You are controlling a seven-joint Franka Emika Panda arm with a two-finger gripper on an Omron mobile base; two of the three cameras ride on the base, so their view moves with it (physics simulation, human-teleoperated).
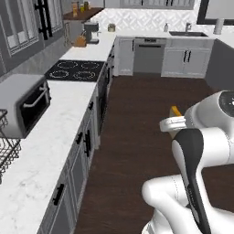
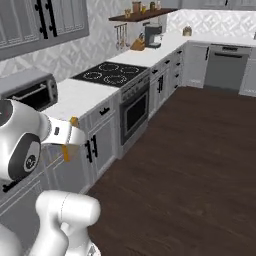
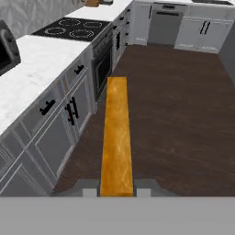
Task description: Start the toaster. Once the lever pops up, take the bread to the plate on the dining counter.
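Observation:
My gripper (image 3: 117,190) is shut on the bread (image 3: 117,137), a thin orange-tan slice that sticks out edge-on from between the fingers, above the dark wood floor. In the left base view the bread (image 1: 176,111) peeks out behind the white hand, with the gripper (image 1: 175,118) to the right of the worktop. In the right base view the bread (image 2: 66,151) shows above and below the gripper (image 2: 70,136), close to the grey cabinet fronts. The toaster, the plate and the dining counter are out of view.
A marble worktop (image 1: 55,137) runs along the left with a black cooktop (image 1: 75,70), a grey countertop oven (image 1: 27,103) and a wire basket (image 1: 7,146). A dishwasher (image 1: 148,55) and a sink (image 1: 187,33) stand at the far wall. Open floor (image 1: 137,119) stretches ahead.

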